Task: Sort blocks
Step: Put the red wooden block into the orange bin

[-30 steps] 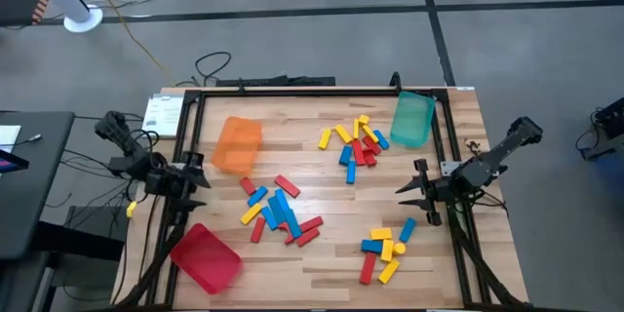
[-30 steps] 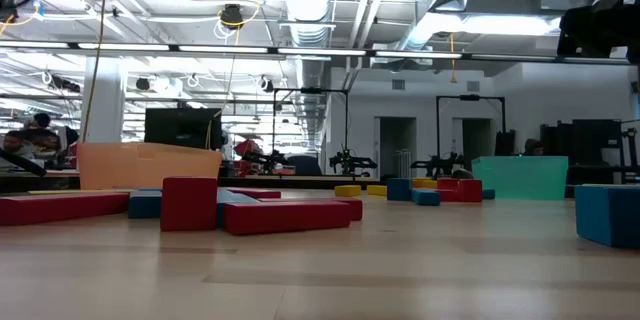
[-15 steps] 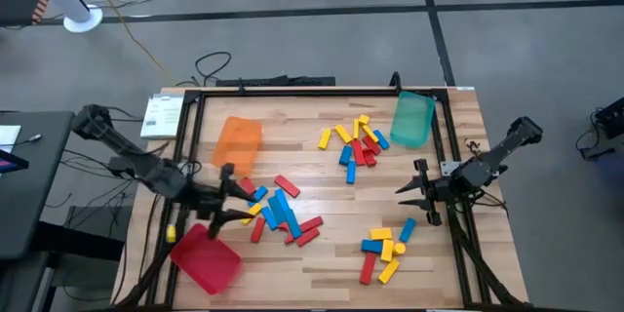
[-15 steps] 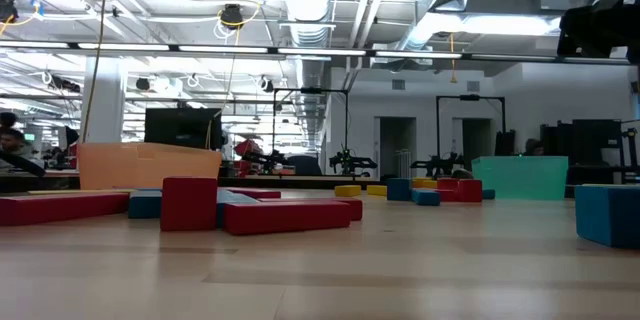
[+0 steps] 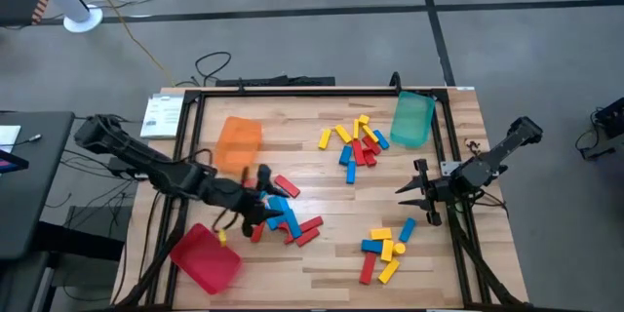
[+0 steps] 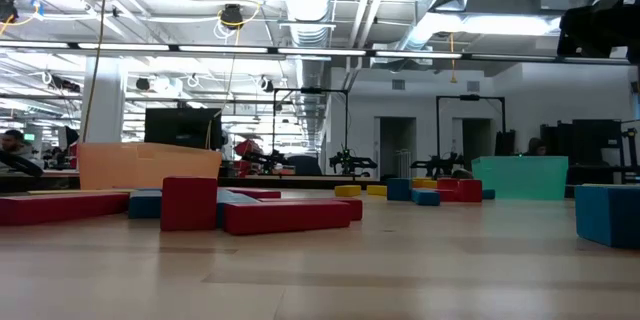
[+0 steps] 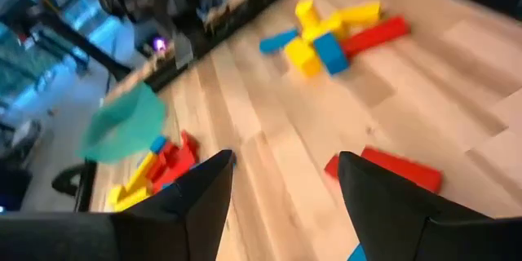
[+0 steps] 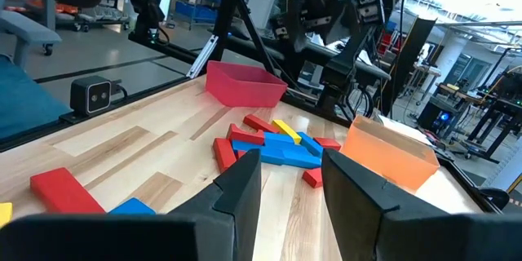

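From above, the blocks (image 5: 279, 211) lie in three loose heaps on the wooden table (image 5: 322, 258). Taking the orange tray (image 5: 237, 144) as landmark, one heap sits just beside it toward the table's middle, a second lies between it and the green tray (image 5: 411, 119), and the third is well apart near the far front corner. The left gripper (image 5: 261, 195) is over the heap nearest the orange tray, while the right gripper (image 5: 419, 193) waits well apart from that tray, at the table's other side. At table height, a stubby red block (image 6: 188, 203) and a long red bar (image 6: 285, 216) rest in front of the orange tray's wall, flat and stable. The left wrist view shows its own fingers (image 7: 200, 200) spread apart with nothing between them, bare wood and a red bar (image 7: 398, 168) ahead. The right wrist view shows its fingers (image 8: 245, 192) parted and empty, facing the pile beside the orange tray. The blocks look light, rigid and smooth-sided, so I judge a pinch across the narrow width at mid-length safest; overlapping pieces may shift when one is lifted.
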You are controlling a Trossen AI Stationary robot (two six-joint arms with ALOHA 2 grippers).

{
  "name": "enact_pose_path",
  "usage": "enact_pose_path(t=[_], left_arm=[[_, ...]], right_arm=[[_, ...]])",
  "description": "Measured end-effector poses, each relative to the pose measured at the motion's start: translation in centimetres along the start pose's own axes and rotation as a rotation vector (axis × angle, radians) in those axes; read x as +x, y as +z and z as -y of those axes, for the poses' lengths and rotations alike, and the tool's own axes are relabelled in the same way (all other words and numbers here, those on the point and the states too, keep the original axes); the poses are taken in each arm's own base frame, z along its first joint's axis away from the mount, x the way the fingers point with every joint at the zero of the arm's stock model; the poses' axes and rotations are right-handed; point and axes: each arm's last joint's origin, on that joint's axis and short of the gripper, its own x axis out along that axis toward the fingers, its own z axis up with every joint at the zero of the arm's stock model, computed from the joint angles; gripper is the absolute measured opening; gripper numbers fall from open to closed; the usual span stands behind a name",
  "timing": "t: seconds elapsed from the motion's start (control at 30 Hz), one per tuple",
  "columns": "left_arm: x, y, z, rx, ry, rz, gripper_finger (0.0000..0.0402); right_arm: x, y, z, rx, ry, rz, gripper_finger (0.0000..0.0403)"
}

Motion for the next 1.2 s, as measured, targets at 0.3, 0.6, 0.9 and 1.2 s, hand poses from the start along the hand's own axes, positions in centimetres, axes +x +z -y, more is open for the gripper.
enact_pose_path(t=[0.3,0.6,0.9,1.2], left_arm=[[4.4,0.5,-1.0,0.017,-0.051,-0.118,0.022],[7.2,-1.5,-3.2,-0.025,-0.01,-0.214,0.022],[7.6,-4.2,-6.0,-0.137,-0.049,-0.288,0.022],[7.2,-7.6,-6.2,-0.207,-0.117,-0.442,0.022]], right_arm=[[0.0,0.0,0.0,0.0,0.0,0.0,0.0147],[0.0,0.0,0.0,-0.001,0.001,-0.002,0.0147],[0.0,-0.1,0.0,-0.004,0.003,-0.009,0.0147],[0.0,-0.1,0.0,-0.005,0.004,-0.01,0.0147]])
